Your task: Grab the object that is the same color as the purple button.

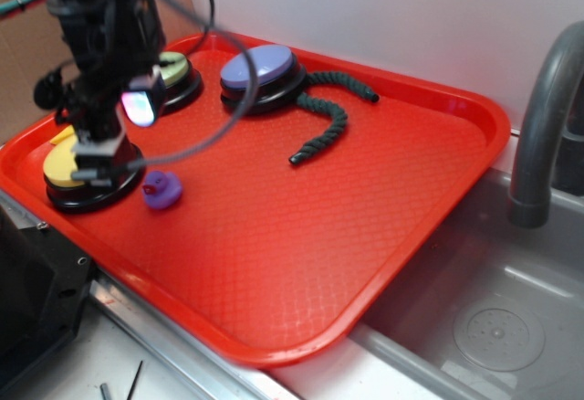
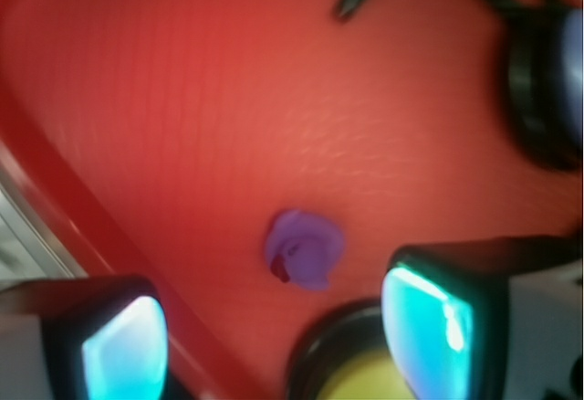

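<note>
A tiny purple rubber duck (image 1: pixel 161 190) with a reddish beak sits on the red tray (image 1: pixel 301 236), just right of the yellow-topped button (image 1: pixel 78 173). The purple button (image 1: pixel 260 71), a lavender dome on a black base, stands at the tray's back. My gripper (image 1: pixel 96 164) hovers over the yellow button, left of the duck. In the wrist view the duck (image 2: pixel 304 249) lies ahead of the gripper (image 2: pixel 278 345), beyond the gap between the two fingers. The jaws are wide open and hold nothing.
A dark green rope (image 1: pixel 327 108) curls right of the purple button. A green-topped button (image 1: pixel 173 76) stands behind my arm. A metal sink (image 1: pixel 493 309) with a grey faucet (image 1: pixel 547 117) lies to the right of the tray. The tray's raised rim (image 2: pixel 55 199) runs close on my left.
</note>
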You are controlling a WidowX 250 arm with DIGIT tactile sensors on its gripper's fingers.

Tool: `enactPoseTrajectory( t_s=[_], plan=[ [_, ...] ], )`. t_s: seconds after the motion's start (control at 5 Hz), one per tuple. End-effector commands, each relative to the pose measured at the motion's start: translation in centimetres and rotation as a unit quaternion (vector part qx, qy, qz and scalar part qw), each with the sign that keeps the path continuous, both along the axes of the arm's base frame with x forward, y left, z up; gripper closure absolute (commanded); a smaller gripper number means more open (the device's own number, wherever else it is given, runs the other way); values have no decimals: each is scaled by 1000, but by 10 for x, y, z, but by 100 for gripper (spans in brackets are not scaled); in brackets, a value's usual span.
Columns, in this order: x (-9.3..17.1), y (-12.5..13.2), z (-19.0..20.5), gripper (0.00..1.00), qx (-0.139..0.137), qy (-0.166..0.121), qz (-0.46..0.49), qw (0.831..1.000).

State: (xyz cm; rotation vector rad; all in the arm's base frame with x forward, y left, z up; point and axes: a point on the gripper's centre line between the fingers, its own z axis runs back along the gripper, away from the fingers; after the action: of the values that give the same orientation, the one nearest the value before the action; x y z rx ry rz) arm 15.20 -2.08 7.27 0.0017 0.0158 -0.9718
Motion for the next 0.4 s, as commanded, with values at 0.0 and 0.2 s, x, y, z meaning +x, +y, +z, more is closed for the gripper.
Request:
enactPoseTrajectory(
  t_s=[0.0,0.2],
  plan=[
    [-1,17,-32,0,-27,-48,19,998],
    [15,13,-41,0,-29,-58,13,998]
  ],
)
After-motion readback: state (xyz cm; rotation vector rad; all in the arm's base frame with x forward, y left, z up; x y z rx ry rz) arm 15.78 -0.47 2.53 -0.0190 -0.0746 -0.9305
